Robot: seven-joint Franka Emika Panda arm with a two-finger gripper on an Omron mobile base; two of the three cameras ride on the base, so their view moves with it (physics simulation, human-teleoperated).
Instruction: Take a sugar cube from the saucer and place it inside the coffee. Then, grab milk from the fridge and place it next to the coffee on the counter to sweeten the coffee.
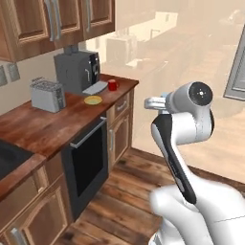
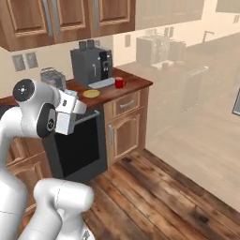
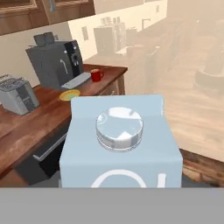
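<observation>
Landmark for all places: the coffee machine [image 1: 76,71], a grey-black block at the back of the worktop [image 1: 43,125].

- Toaster [image 1: 48,94]: silver, left of the coffee machine, apart from it.
- Oven [image 1: 88,158]: dark front, set under the worktop below and forward of the coffee machine.
- Saucer [image 1: 93,100]: yellow, flat on the worktop just in front of the coffee machine's grey drip tray. Too small in all views to tell whether a sugar cube lies on it.
- Coffee [image 1: 112,85]: red mug, upright, just right of the coffee machine, beside the tray's right end and near the worktop's end corner.
- Milk [image 3: 120,144]: pale blue carton with a round clear cap facing the hand camera, held in the air well forward of the coffee machine, off the worktop. In the right base view the carton [image 2: 65,112] sits at the arm's end, level with the oven's top edge.
- Pincer [image 1: 154,102]: closed around the milk; its fingertips are hidden behind the carton.
</observation>
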